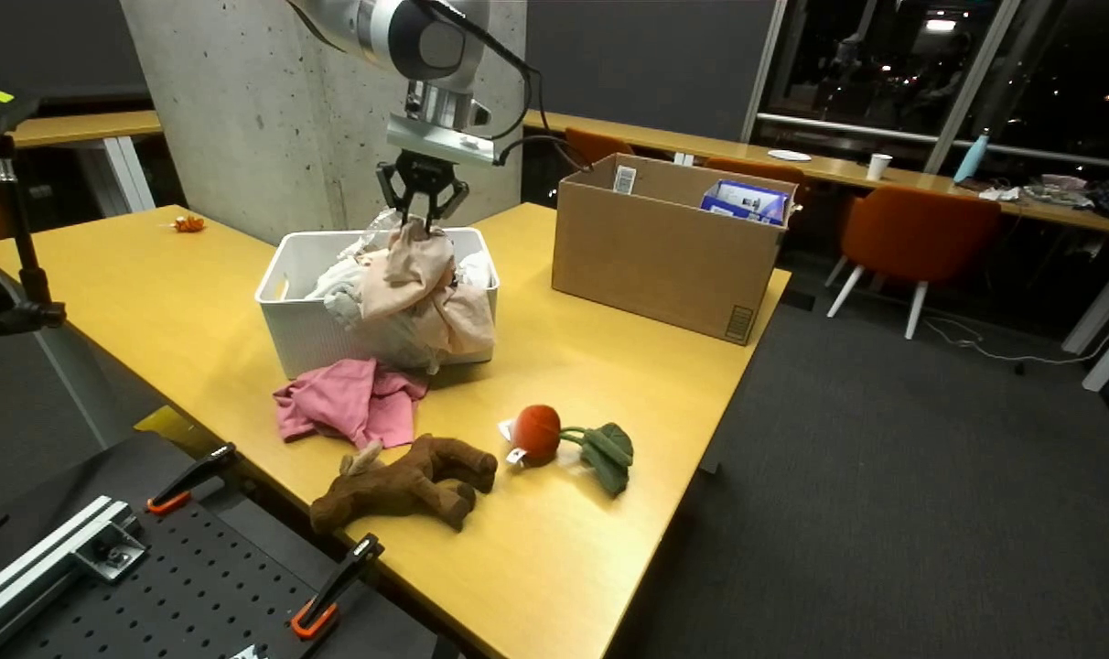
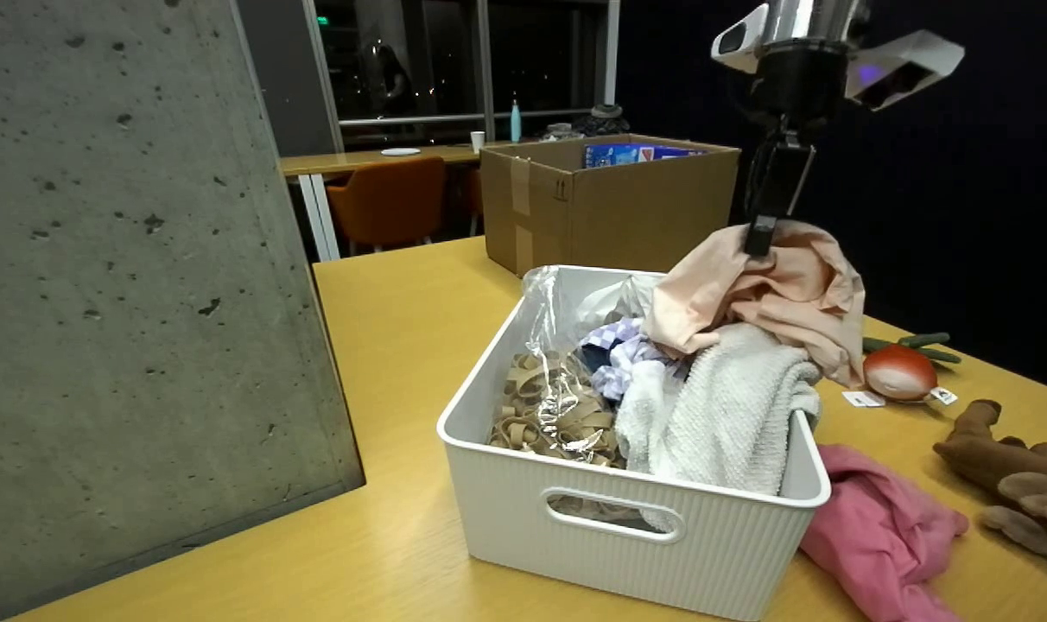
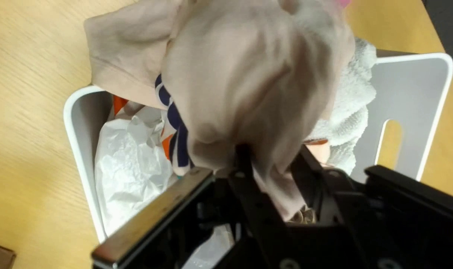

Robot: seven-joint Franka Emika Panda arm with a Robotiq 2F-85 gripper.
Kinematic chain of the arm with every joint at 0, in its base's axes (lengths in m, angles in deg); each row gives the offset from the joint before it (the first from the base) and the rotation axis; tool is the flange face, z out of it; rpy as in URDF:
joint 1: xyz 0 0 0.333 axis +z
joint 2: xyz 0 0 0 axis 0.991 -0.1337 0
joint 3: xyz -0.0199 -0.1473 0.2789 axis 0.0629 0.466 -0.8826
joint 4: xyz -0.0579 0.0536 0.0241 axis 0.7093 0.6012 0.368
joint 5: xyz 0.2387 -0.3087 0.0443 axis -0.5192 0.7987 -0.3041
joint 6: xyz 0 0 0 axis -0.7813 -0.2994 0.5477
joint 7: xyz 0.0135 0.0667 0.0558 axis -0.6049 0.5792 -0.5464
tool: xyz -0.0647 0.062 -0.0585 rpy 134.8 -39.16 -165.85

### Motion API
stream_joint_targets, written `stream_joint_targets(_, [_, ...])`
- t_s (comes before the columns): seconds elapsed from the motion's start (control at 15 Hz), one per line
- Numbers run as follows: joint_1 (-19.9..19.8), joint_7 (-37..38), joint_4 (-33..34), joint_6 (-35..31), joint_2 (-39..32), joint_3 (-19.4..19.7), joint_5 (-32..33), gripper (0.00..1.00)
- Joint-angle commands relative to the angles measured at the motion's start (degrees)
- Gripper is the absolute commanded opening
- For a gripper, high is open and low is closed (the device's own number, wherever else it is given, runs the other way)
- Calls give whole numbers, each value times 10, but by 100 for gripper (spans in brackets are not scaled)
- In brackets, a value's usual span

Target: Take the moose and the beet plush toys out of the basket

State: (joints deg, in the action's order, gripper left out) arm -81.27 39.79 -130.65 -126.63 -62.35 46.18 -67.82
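Note:
The moose (image 1: 408, 485), brown and floppy, lies on its side on the table near the edge. To its right is the beet (image 1: 538, 434), round and red with green leaves. An exterior view shows both the moose (image 2: 1007, 466) and the beet (image 2: 901, 371) outside the white basket (image 2: 523, 536). Above the basket, my gripper (image 1: 416, 222) points down at a pale peach cloth (image 1: 408, 275) draped over the basket's contents and wall. In the wrist view my gripper (image 3: 273, 149) has its fingers apart, with loose folds of that cloth between them. Neither toy shows there.
A pink cloth (image 1: 353, 403) lies against the basket's front. Inside the basket are a pale grey towel (image 2: 731, 415), a plastic bag of tan bands (image 2: 558, 423) and other fabric. A large cardboard box (image 1: 655, 256) stands beside it, and a concrete pillar (image 2: 143, 302) rises close by.

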Motion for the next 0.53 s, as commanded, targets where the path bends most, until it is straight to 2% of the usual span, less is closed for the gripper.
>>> stream_joint_targets(0.0, [14, 79, -4, 31, 35, 3, 46, 67])
stream_joint_targets(0.2, [19, 150, -54, 29, 84, 3, 70, 88])
stream_joint_targets(0.33, [14, 187, -129, 1, 141, 1, 66, 99])
stream_joint_targets(0.47, [7, 205, -189, -15, 192, -1, 49, 100])
